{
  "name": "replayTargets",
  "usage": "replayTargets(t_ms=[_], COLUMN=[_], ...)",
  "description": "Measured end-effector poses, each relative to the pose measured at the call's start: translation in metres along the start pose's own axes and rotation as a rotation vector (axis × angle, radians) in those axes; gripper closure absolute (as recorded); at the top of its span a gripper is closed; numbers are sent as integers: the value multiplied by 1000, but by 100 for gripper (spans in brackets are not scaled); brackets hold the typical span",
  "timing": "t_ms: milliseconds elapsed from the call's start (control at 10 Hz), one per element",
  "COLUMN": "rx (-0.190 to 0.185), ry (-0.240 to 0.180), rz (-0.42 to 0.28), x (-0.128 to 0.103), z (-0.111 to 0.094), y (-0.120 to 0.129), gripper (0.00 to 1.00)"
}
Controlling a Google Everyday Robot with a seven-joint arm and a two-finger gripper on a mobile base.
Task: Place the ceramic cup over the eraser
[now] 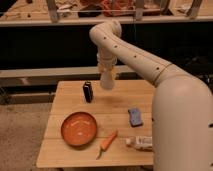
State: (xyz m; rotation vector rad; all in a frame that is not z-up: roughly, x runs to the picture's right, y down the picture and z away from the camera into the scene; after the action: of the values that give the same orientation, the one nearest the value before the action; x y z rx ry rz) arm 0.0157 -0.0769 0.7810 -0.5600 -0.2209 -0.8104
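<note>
Gripper (pixel 107 73): clasping tall cream-white ceramic cup (pixel 108 82), raised just beside small black rectangular eraser (pixel 88 92)
Care: centre over it, lower straight

From where I stand, the gripper (pixel 107 70) is over the bench's (pixel 67 102) back edge, near its middle, with the ceramic cup (pixel 107 81) directly beneath it. The eraser (pixel 88 92) stands upright just to the cup's left. The bowl (pixel 79 128) sits towards the front left corner and the carrot (pixel 107 141) lies to its right. The tube (pixel 140 143) lies at the front right, with the pad (pixel 134 116) behind it.
</note>
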Motion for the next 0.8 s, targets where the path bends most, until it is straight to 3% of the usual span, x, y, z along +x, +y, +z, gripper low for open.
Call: replayTargets(t_ms=[300, 800], rx=[-8, 18], ry=[13, 4], rz=[-4, -16], x=[17, 27], z=[-1, 2], y=[-17, -43], gripper=[100, 100])
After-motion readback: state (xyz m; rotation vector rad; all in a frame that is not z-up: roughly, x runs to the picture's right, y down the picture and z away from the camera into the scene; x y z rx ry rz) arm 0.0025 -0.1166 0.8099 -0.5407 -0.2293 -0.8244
